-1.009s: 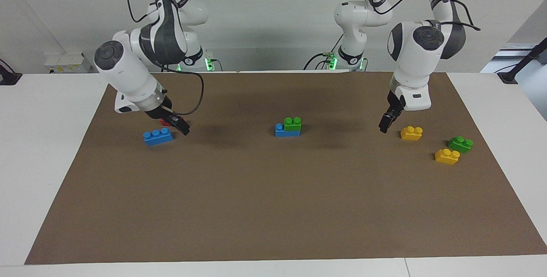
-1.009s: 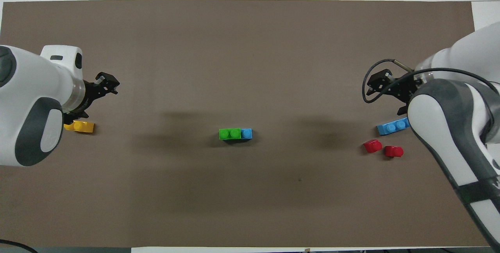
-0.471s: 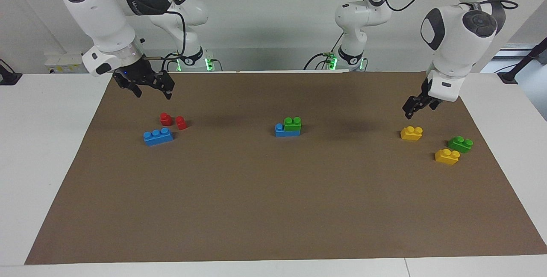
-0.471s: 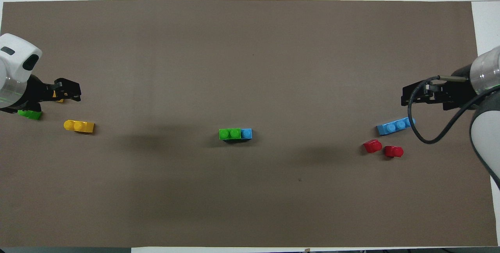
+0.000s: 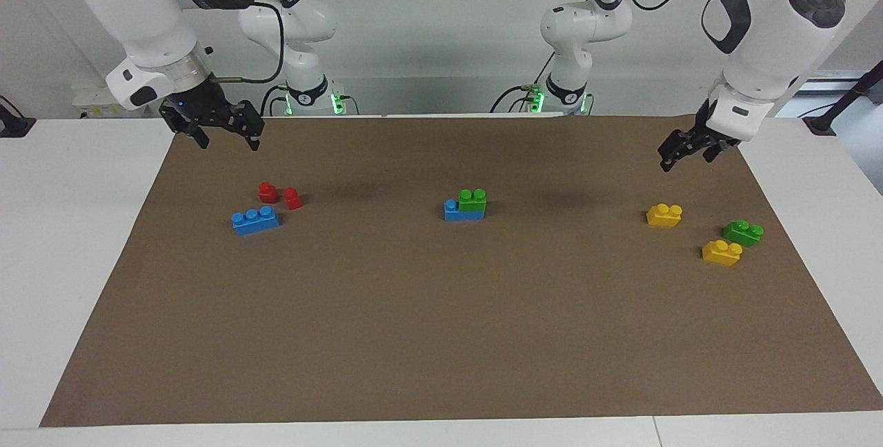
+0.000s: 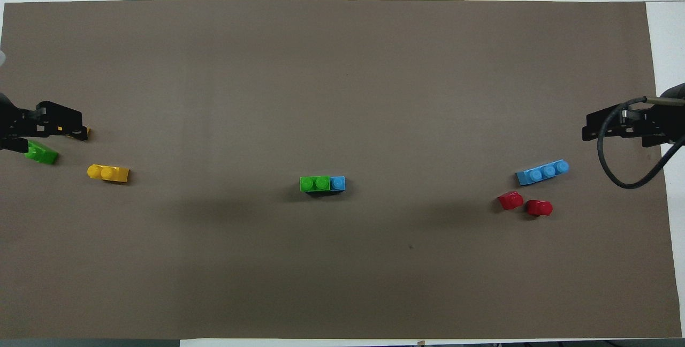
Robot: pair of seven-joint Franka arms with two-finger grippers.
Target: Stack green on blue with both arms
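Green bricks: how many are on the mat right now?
2. One green brick sits on the blue brick at the middle of the mat. The other green brick lies at the left arm's end, beside two yellow bricks. None seems hidden.

Both arms are glossy white with dark grey joint covers and round grey end caps. Each ends in a black two-finger gripper, the left gripper (image 5: 684, 155) and the right gripper (image 5: 221, 131). Loose black cables loop along the links. Green lights glow at both bases.
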